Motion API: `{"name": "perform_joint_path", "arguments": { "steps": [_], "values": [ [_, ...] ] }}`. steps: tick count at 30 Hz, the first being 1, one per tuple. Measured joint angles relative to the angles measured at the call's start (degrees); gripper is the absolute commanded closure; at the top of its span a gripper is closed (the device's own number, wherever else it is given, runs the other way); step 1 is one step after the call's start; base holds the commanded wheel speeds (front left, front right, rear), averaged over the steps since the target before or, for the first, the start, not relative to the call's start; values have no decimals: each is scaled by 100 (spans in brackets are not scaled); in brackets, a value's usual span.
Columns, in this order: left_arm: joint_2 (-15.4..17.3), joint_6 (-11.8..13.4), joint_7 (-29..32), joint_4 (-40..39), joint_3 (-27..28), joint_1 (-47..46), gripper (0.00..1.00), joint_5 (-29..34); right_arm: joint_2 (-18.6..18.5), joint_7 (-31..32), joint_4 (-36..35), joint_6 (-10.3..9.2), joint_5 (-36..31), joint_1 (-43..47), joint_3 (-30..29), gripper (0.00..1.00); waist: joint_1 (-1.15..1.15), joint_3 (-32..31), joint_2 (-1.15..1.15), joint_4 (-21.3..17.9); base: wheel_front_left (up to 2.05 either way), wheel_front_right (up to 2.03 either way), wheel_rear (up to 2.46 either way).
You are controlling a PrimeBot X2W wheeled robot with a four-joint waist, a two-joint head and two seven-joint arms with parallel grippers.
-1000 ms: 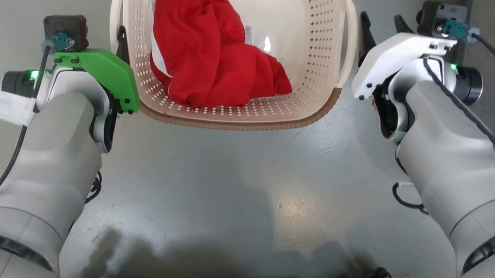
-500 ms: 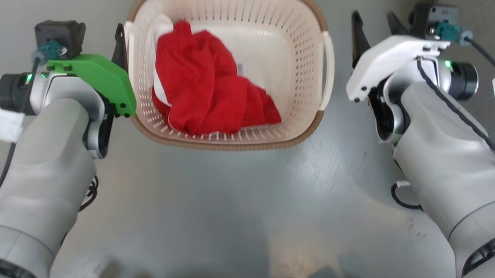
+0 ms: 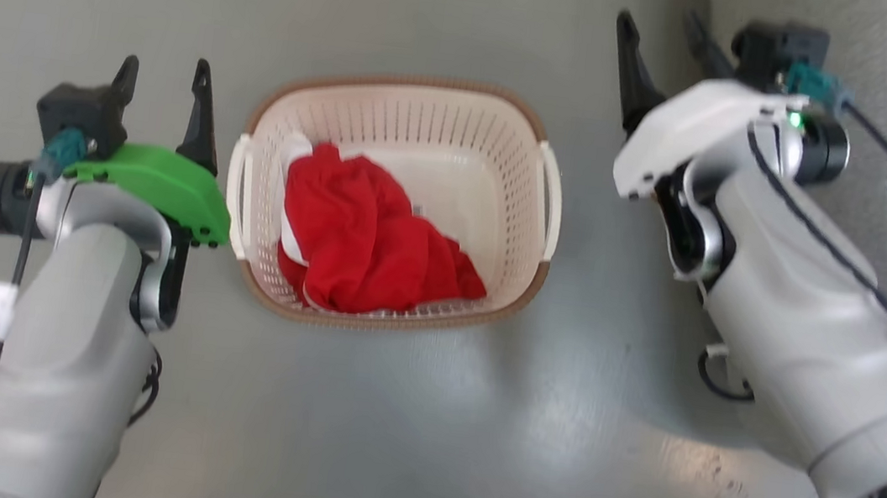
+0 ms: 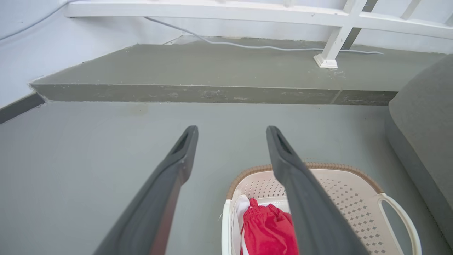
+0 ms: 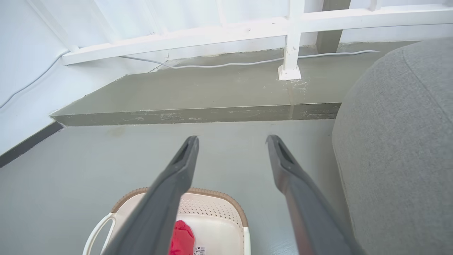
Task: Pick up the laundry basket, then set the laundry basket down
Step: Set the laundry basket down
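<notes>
The laundry basket [image 3: 444, 124] stands on the grey floor, cream perforated plastic with a brown rim and a white handle on each side. A red garment [image 3: 368, 240] with some white cloth lies inside it. My left gripper [image 3: 164, 67] hangs open just left of the basket's left handle, apart from it. To the right of the right handle and farther off, my right gripper [image 3: 658, 20] is open too. In the left wrist view the open left gripper [image 4: 231, 129] looks over the basket [image 4: 339, 191]. The right gripper [image 5: 232, 139] is to the right of the basket [image 5: 212, 209].
A grey upholstered seat [image 5: 396, 141] rises close to the right of my right arm. Ahead, a low concrete step [image 4: 198, 92] crosses the floor, with a white railing post [image 5: 289, 53] and a thin cable [image 4: 247, 46] on it. Open floor lies left of the basket.
The head camera has pulled back, so the basket looks smaller and lower in the picture. Both open grippers now stand farther from the basket's handles; the left fingers show whole.
</notes>
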Motion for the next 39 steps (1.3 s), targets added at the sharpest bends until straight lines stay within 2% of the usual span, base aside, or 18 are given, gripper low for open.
{"name": "perform_joint_path", "arguments": {
  "steps": [9, 25, 32, 39],
  "values": [
    [-16, 67, 0, -1024, 413, 980, 0, 366, -125, 0, -814, -47, -511, 1051, -642, 0, 0, -734, 0, -18, 0, 0, 0],
    [-79, 104, 0, -2241, 854, 2887, 0, 772, -211, 0, -2048, -52, -1338, 2981, -1515, 0, 0, -2017, 0, 18, 0, 0, 0],
    [-151, 120, 0, -2752, 1005, 3557, 0, 992, -215, 1, -2437, -52, -1593, 3792, -1930, 0, 0, -2410, 0, 42, 0, 0, 0],
    [-189, 125, 0, -3097, 1244, 4100, 0, 1045, -59, 1, -2828, -52, -1831, 4395, -2231, 0, 0, -2616, 0, 55, 0, 0, 0]
  ]
}}
